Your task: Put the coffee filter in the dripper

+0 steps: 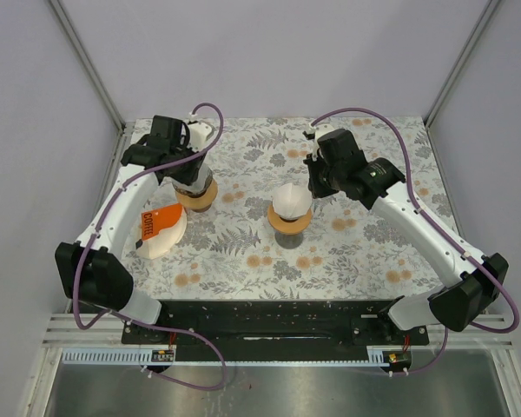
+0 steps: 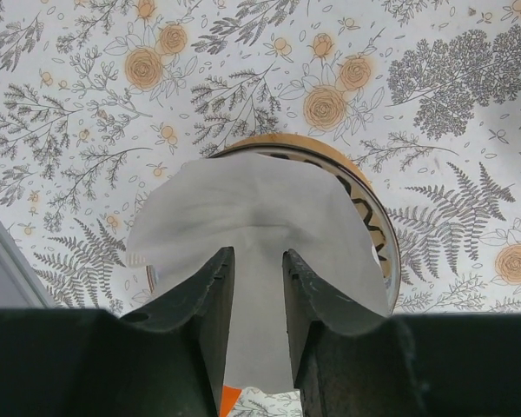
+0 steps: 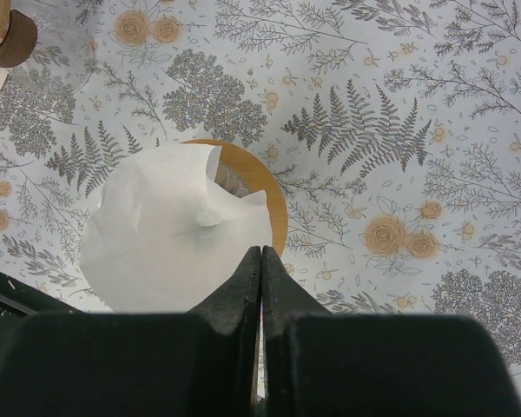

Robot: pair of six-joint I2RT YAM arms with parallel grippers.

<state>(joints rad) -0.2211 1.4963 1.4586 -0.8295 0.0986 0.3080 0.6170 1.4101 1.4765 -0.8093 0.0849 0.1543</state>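
In the left wrist view a white coffee filter (image 2: 252, 204) lies spread over a dripper (image 2: 330, 156) with a wooden rim. My left gripper (image 2: 258, 254) hovers just above it, jaws a little apart, the paper showing in the gap and neither finger pressing on it. From above, this left gripper (image 1: 189, 174) covers that dripper (image 1: 197, 198) at the left of the table. A second white filter (image 1: 291, 200) sits in another dripper (image 1: 290, 226) at the middle. My right gripper (image 3: 260, 249) is shut on nothing, its tips beside that filter (image 3: 169, 230) and wooden collar (image 3: 269, 195).
A stack of white filters with an orange label (image 1: 161, 230) lies at the left, in front of the left dripper. The floral tablecloth (image 1: 373, 252) covers the table. Grey walls and metal posts close it in behind and at the sides.
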